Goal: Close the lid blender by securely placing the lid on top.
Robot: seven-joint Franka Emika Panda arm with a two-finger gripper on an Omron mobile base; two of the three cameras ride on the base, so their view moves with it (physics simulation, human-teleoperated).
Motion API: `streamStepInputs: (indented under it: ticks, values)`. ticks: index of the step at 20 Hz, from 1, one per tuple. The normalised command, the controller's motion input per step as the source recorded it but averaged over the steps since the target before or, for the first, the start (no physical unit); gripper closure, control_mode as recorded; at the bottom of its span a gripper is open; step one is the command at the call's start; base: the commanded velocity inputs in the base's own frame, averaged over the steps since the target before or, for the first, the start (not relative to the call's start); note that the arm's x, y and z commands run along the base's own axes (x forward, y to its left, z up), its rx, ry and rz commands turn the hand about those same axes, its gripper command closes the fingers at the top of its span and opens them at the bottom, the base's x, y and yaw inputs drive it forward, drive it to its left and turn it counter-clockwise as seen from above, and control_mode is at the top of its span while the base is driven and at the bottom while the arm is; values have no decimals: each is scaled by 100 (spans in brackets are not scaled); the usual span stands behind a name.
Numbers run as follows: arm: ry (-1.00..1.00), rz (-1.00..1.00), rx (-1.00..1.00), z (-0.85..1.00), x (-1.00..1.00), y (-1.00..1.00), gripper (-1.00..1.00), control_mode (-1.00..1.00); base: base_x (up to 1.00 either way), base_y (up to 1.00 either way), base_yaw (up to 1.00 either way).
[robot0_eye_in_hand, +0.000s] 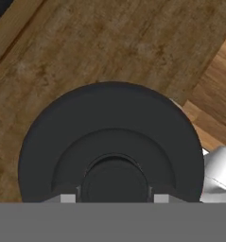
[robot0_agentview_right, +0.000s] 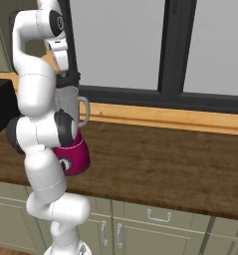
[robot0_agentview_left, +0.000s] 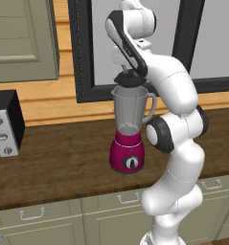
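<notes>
Lid [robot0_agentview_left: 130,79] in your left base view sits at the rim of the blender [robot0_agentview_left: 129,129] jar on the bench [robot0_agentview_left: 53,162], the claw [robot0_agentview_left: 129,72] right above it; let go while it sits tilted or off-centre and I'd expect it to slide off. In your right base view the arm hides most of the jar, and a black-and-silver appliance [robot0_agentview_right: 1,104] stands well left, out of the way. In your hand view the claw's tips flank the lid's knob [robot0_eye_in_hand: 115,182], apparently pinching it, with bench beyond.

White Franka arm [robot0_agentview_left: 176,143] of rounded, glossy segments, dark grey caps at the joints, a black band along the upper link, small grey-tipped fingers [robot0_eye_in_hand: 67,198] at its end
</notes>
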Motion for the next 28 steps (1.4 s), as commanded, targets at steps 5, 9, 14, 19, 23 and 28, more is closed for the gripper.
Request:
streamStepInputs:
  ticks: [5, 9, 14, 19, 23, 28]
  values:
    - [0, 5, 0, -23, 0, -4, 100, -100, 0, 0, 0]
    - [0, 0, 1, -14, 0, 2, 100, -100, 0, 0, 0]
    - [0, 0, 2, -13, 0, 13, 100, -100, 0, 0, 0]
    - [0, 0, 0, -7, 1, 30, 100, -100, 0, 0, 0]
    - [0, 0, 1, 0, 0, 40, 100, -100, 0, 0, 0]
    - [0, 0, 0, 0, 0, 13, 100, -100, 0, 0, 0]
